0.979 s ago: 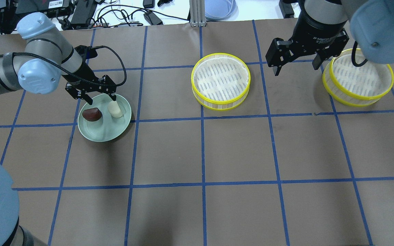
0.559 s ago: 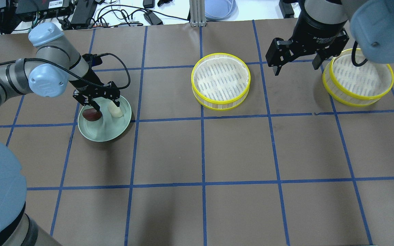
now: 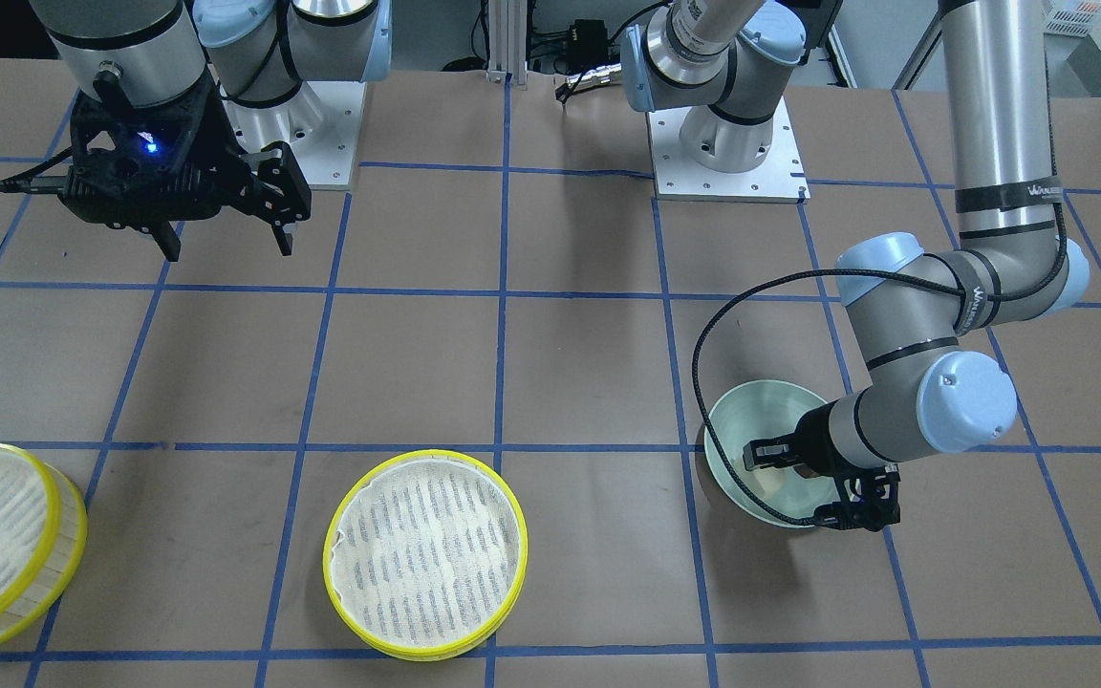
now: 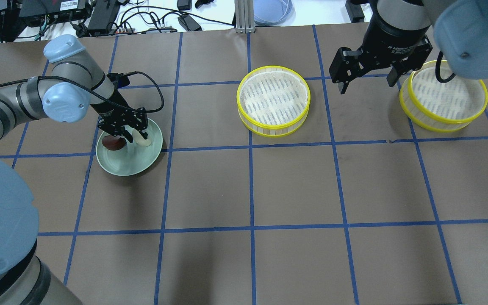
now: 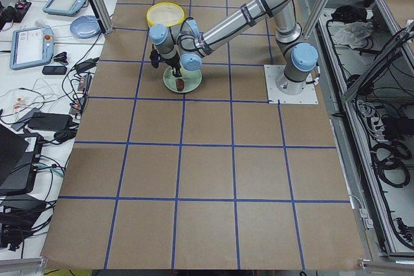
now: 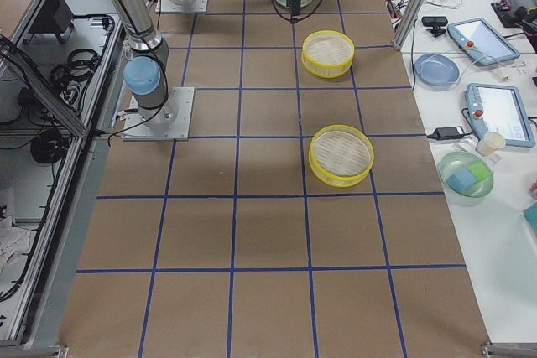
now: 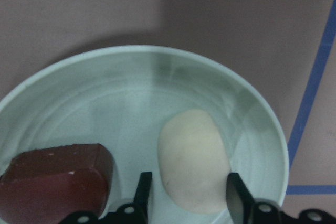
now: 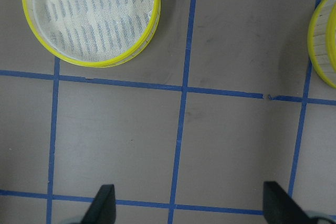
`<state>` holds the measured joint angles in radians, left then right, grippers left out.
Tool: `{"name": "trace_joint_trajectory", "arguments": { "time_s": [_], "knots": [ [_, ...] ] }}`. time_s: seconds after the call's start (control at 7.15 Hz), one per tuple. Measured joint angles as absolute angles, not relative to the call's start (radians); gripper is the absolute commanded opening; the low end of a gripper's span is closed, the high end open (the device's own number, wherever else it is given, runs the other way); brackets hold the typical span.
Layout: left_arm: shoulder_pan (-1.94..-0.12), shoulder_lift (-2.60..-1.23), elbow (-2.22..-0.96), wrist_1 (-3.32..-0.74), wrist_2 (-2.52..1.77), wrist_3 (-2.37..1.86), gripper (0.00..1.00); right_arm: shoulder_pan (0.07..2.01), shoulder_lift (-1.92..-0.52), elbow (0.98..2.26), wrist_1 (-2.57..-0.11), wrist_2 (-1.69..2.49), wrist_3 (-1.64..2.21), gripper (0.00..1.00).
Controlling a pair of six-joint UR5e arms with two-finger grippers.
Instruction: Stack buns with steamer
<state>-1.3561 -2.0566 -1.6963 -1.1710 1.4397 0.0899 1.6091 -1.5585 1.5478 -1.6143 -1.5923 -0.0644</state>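
Observation:
The cream bun (image 7: 191,156) and the dark reddish-brown bun (image 7: 52,182) lie side by side in a pale green plate (image 4: 117,169). My left gripper (image 4: 136,135) is low over the plate and open, with one finger on each side of the cream bun (image 4: 145,141), close to its sides. The brown bun (image 4: 112,144) lies just to its left. One steamer tray (image 4: 273,101) stands at mid-table and the other (image 4: 444,95) at the far right; both are empty. My right gripper (image 4: 367,84) hangs open and empty above the table between the two trays.
Blue tape lines grid the brown table. Cables, tablets and dishes lie on the white bench beyond the far edge (image 4: 142,17). The left arm's cable (image 4: 151,91) loops above the plate.
My left gripper has moved almost straight down over the plate and now straddles the cream bun. The right arm has not moved.

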Motion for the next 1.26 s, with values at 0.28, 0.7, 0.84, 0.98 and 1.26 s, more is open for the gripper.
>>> {"name": "trace_joint_trajectory", "arguments": {
  "time_s": [0.28,0.7,0.84,0.98,1.26],
  "knots": [
    [-1.356,-2.041,-1.687,-1.154,1.429,-0.008,0.00,1.607,-1.557,1.547,-1.619,-1.588,-0.065,1.00],
    [-1.377,-1.990,-1.650,-1.115,1.363,-0.139,0.00,1.506,-1.529,1.519,-1.647,-1.572,-0.120,1.00],
    [-1.413,-1.971,-1.621,-1.111,1.312,-0.218,0.00,1.446,-1.505,1.493,-1.650,-1.572,-0.180,1.00],
    [-1.464,-1.963,-1.594,-1.099,1.283,-0.265,0.00,1.388,-1.471,1.468,-1.661,-1.572,-0.267,1.00],
    [-1.578,-1.979,-1.574,-0.948,1.245,-0.293,0.00,1.237,-1.385,1.440,-1.739,-1.541,-0.500,1.00]
  ]
}}
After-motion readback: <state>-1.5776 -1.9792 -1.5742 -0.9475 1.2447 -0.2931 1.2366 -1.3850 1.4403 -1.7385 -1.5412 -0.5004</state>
